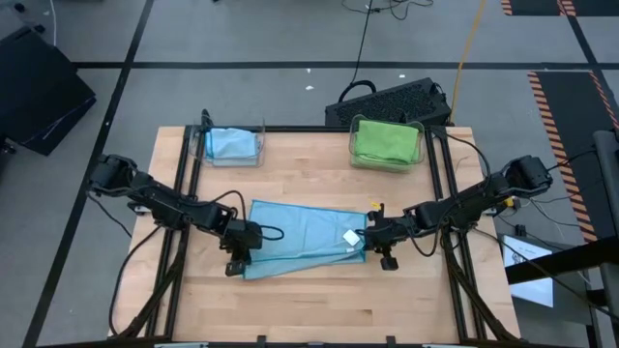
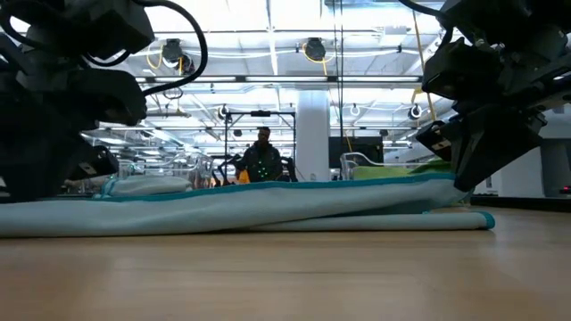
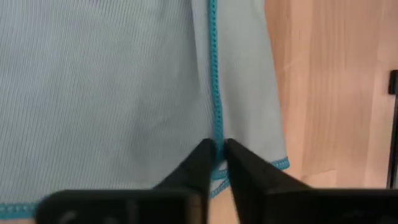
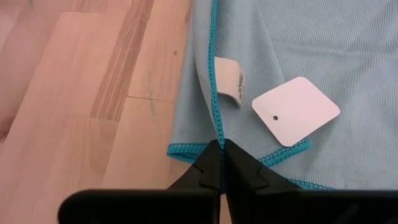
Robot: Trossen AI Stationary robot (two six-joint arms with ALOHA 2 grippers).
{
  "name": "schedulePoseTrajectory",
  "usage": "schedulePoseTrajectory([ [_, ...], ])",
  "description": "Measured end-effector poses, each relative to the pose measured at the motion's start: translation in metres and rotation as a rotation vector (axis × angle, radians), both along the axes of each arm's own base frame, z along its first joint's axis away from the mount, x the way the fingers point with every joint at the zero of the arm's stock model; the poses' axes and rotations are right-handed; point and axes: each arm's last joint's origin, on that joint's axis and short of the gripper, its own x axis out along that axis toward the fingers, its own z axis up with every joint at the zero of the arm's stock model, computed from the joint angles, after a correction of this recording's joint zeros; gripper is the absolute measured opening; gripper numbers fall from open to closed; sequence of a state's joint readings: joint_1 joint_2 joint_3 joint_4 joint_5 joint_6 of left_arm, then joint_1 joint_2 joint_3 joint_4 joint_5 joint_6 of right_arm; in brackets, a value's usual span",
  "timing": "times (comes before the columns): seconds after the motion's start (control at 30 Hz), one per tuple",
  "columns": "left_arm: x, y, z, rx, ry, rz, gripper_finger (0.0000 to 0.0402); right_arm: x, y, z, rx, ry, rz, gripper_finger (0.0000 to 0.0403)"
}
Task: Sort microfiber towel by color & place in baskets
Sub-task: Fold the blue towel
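At towel (image 1: 300, 237) ends: both fingers pinched on stitched hem.

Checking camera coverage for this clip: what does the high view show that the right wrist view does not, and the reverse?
Only the high view shows both baskets, one holding a blue towel, one a green towel, plus the left gripper. Only the right wrist view shows the white tag up close. Both show the light blue towel pinched at its edge by the right gripper.
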State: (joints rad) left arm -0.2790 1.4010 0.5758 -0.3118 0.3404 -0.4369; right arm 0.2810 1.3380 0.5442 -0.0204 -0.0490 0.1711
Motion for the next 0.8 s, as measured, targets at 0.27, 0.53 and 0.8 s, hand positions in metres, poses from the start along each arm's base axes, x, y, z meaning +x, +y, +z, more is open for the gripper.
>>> schedulePoseTrajectory([
  [0.27, 0.001, -0.002, 0.003, -0.035, 0.048, 0.094, 0.0004, -0.001, 0.000, 0.003, 0.037, 0.007, -0.038, 0.0000],
  [0.53, 0.018, -0.012, 0.046, -0.015, 0.049, 0.200, 0.0003, -0.017, -0.005, 0.024, 0.117, 0.009, -0.124, 0.0000],
  [0.8, 0.028, -0.022, 0.062, 0.146, -0.075, 0.250, 0.0019, -0.030, -0.008, 0.036, 0.180, 0.026, -0.162, 0.0000],
])
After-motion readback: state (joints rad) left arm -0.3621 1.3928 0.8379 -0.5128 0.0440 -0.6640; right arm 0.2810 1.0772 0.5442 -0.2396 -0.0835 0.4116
